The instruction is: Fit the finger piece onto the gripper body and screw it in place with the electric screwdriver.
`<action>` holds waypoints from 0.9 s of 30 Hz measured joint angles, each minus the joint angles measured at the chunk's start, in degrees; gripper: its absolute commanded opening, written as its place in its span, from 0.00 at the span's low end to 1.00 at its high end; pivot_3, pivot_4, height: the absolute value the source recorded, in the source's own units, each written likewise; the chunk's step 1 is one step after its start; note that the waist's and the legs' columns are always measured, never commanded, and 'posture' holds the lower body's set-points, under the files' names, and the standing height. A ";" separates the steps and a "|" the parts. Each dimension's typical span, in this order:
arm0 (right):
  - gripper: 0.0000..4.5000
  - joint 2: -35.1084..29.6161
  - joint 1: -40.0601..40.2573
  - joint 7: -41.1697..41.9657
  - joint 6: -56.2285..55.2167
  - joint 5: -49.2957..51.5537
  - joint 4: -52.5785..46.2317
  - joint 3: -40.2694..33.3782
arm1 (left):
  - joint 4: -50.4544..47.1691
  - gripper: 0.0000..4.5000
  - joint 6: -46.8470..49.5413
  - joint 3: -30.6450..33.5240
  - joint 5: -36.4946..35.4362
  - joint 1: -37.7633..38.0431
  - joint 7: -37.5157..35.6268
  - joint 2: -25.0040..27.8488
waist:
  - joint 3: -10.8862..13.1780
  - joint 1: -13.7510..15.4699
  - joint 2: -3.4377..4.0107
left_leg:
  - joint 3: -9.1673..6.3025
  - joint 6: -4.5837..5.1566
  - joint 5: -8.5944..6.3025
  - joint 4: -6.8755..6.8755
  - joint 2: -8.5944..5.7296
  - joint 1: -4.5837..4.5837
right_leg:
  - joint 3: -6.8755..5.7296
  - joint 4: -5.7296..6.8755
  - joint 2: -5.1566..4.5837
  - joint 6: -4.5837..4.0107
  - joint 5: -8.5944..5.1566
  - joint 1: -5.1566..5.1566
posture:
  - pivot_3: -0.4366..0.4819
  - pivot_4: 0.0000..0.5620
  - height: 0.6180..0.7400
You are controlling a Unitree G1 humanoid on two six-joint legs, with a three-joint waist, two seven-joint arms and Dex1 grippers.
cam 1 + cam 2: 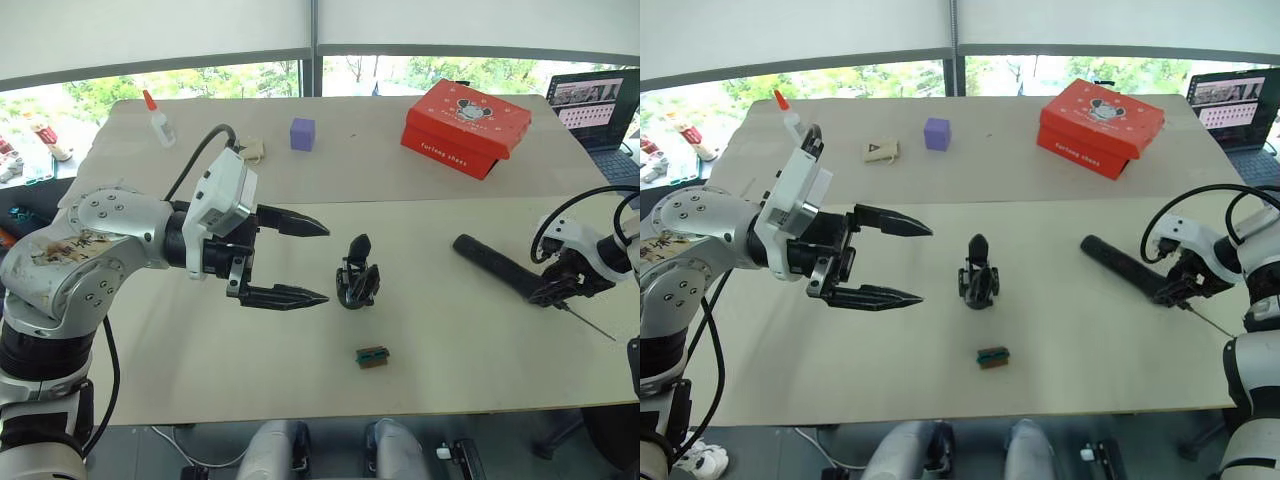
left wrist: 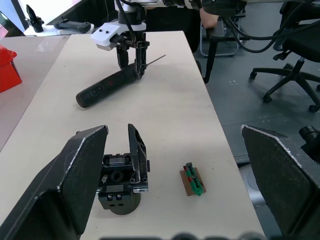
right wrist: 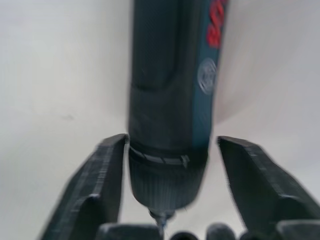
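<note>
The red box [image 1: 465, 125] has small white words on its side, too small to read surely.

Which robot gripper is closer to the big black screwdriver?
Right. The right gripper straddles the screwdriver near its bit end; the left gripper hovers far across the table.

The electric screwdriver [image 3: 170, 115] is matte black with red lettering, and the gripper body [image 1: 357, 278] is black. A small block [image 1: 373, 356] is green and brown, a box [image 1: 465, 126] red, a cube [image 1: 303, 134] purple.
</note>
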 measured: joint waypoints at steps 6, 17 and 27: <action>1.00 2.66 -5.66 1.32 0.85 -4.19 4.61 2.19 | -1.62 1.00 0.18 0.47 -0.12 0.91 0.79 0.16 | 0.00 -0.77 0.00 | -0.01 0.00 0.00 -0.03 0.02 0.01 | 0.00 0.24 0.03 -0.01 0.00 -0.02 | 0.48 0.27 1.00; 1.00 7.50 -6.86 -0.09 2.96 -6.46 7.45 2.93 | -2.35 1.00 0.24 0.63 -0.12 1.40 2.03 0.16 | -0.02 -0.45 -0.07 | -0.15 0.00 0.00 0.19 -0.02 -0.01 | 0.02 0.41 0.02 0.02 -0.04 0.07 | 0.48 0.27 1.00; 0.43 5.93 -3.59 -3.24 -3.95 -5.24 7.02 -0.24 | -2.50 1.00 0.26 0.59 -0.04 1.40 0.94 1.01 | -0.19 -0.38 -0.40 | -0.24 0.00 0.00 0.20 -0.02 0.02 | -0.01 0.42 0.03 0.03 -0.05 0.13 | 0.48 0.27 1.00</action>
